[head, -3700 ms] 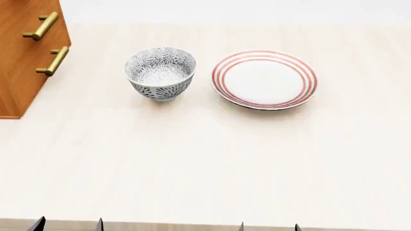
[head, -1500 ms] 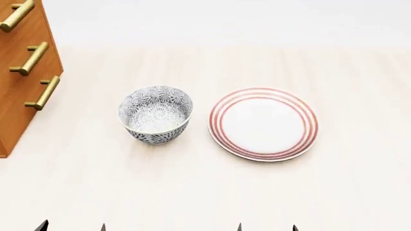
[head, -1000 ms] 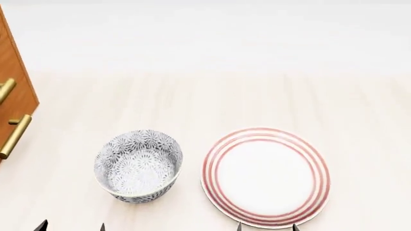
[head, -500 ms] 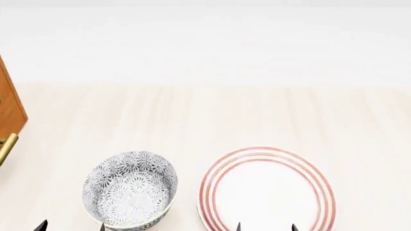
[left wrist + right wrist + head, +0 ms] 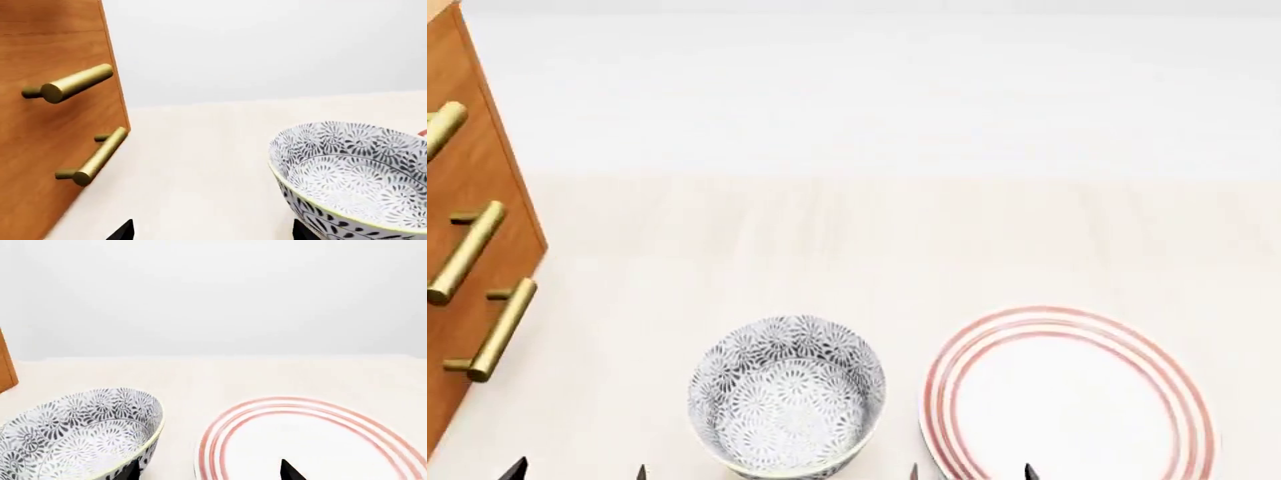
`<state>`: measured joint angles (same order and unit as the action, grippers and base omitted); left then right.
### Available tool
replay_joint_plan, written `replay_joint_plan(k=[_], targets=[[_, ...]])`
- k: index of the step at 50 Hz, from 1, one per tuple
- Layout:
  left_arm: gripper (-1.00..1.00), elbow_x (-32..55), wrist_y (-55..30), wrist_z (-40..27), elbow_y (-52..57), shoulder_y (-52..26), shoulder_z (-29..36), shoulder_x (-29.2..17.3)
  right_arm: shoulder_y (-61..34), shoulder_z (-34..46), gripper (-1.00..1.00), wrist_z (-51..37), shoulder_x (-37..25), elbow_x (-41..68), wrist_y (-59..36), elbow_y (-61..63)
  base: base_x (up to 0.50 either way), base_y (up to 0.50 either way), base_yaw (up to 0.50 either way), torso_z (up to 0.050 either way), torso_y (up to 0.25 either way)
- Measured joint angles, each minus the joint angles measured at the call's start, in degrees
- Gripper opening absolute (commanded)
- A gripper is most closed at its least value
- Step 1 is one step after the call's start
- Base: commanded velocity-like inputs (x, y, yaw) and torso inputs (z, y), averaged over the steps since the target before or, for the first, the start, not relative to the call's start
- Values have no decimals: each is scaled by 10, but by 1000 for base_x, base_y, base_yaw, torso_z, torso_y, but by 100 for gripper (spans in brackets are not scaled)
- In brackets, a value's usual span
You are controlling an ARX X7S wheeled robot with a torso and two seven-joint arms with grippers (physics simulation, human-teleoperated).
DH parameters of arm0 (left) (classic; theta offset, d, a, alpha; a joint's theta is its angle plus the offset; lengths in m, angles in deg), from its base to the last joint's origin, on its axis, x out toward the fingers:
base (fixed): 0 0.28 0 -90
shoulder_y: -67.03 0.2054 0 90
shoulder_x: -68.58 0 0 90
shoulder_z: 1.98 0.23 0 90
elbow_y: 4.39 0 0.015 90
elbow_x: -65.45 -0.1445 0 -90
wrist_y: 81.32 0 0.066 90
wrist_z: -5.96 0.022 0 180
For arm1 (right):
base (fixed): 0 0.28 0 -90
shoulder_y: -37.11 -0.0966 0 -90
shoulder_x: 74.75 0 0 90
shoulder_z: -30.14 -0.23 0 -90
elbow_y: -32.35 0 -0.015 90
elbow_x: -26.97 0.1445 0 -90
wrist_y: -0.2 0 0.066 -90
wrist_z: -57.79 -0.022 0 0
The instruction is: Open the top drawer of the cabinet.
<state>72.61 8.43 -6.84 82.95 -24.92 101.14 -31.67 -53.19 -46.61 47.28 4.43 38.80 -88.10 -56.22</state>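
Both sets of fingers show tips only, spread apart and holding nothing. The cabinet [image 5: 467, 200] stands ahead-left of the left fingers [image 5: 577, 470]; the top drawer's handle is not identifiable. Recommended: raise left fingers, clear the bowl [image 5: 785, 395], straddle the uppermost handle squarely.

Worktop: a pale, cream-coloured wooden surface [image 5: 827, 250] with faint grain lines running away from the head camera; it fills most of the head view and the lower part of both wrist views.
Far edge: the worktop ends in a straight line against the backdrop, seen level in the right wrist view.
Backdrop: a plain, off-white wall or void [image 5: 220, 295] behind the worktop, with no seams, windows or fittings to be seen.
Light: soft and even, with only weak, diffuse shading on the worktop and no sharp shadows.
Floor: not in view.
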Motion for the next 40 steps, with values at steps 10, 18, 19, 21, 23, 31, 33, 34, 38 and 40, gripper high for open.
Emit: replay_joint_plan(k=[10,18,19,21,23,31,33,34,38,40], targets=[[100,3,0,-4,1,0,3,-3,0,5,100,-2,-3,2,1,0,0,500,0,0,0],[100,4,1,-8,-1,-1,4,-7,-1,8,100,-3,-3,5,2,-1,0,267,0,0,0],[100,4,1,-9,-1,-1,5,-7,-1,8,100,-4,-3,6,1,-2,0,0,0,0,0],[100,3,0,-11,-1,-2,5,-7,-2,9,100,-4,-4,6,1,-2,0,0,0,0,0],[100,1,-2,-13,-2,-3,7,-7,-2,9,100,-5,-5,7,-1,-2,0,0,0,0,0],[100,-32,-25,-25,-1,-12,28,-14,-3,11,100,-9,-7,10,-5,-2,0,0,0,0,0],[100,-44,-32,-28,-1,-16,35,-16,-3,11,100,-10,-7,11,-6,-2,0,0,0,0,0],[100,-50,-36,-30,-2,-18,39,-17,-4,11,100,-10,-8,11,-6,-2,0,0,0,0,0],[100,-77,-52,-36,-1,-28,54,-22,-4,12,100,-11,-8,13,-6,-4,0,0,0,0,0],[100,-92,-62,-39,-1,-36,62,-25,-5,12,100,-12,-8,13,-6,-5,0,0,0,0,0]])
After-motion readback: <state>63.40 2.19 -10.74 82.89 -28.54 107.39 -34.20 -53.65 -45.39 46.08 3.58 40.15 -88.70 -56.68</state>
